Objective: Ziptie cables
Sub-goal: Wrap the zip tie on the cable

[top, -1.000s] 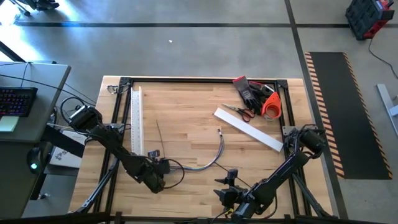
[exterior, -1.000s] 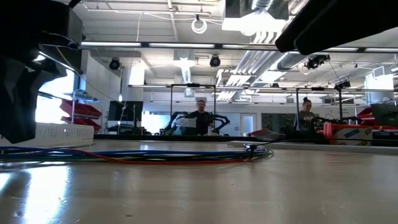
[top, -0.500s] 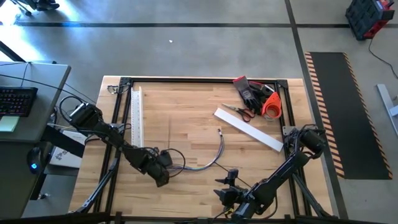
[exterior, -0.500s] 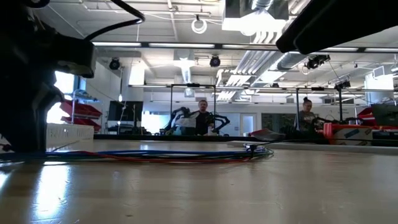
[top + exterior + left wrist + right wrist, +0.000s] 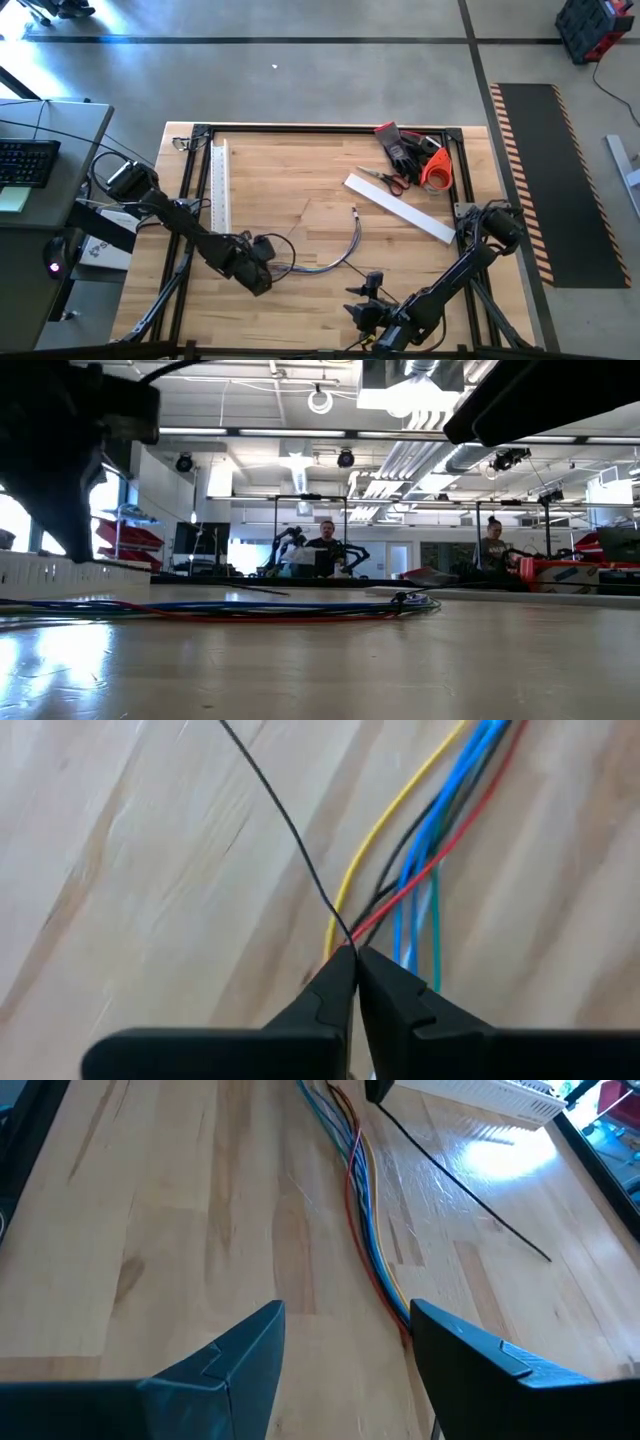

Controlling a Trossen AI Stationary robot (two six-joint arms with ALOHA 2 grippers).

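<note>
Beside the cables (image 5: pixel 420 870), left gripper (image 5: pixel 355 960) pinches one ziptie (image 5: pixel 285 820); right gripper (image 5: pixel 345 1330) waits spread.

Robotics lab / industrial workshop. Polished concrete floor (image 5: pixel 320 80) with taped lines and a hazard-striped mat (image 5: pixel 560 180). Wooden tabletop (image 5: pixel 300 200) sits in a black metal frame, desk with keyboard (image 5: pixel 25 162) beside it. Low view shows open ceiling with exposed ducts (image 5: pixel 420 455) and strip lights, red parts bins (image 5: pixel 125 535) on a rack, two people (image 5: pixel 325 550) seated at other robot arm stations across the room.
</note>
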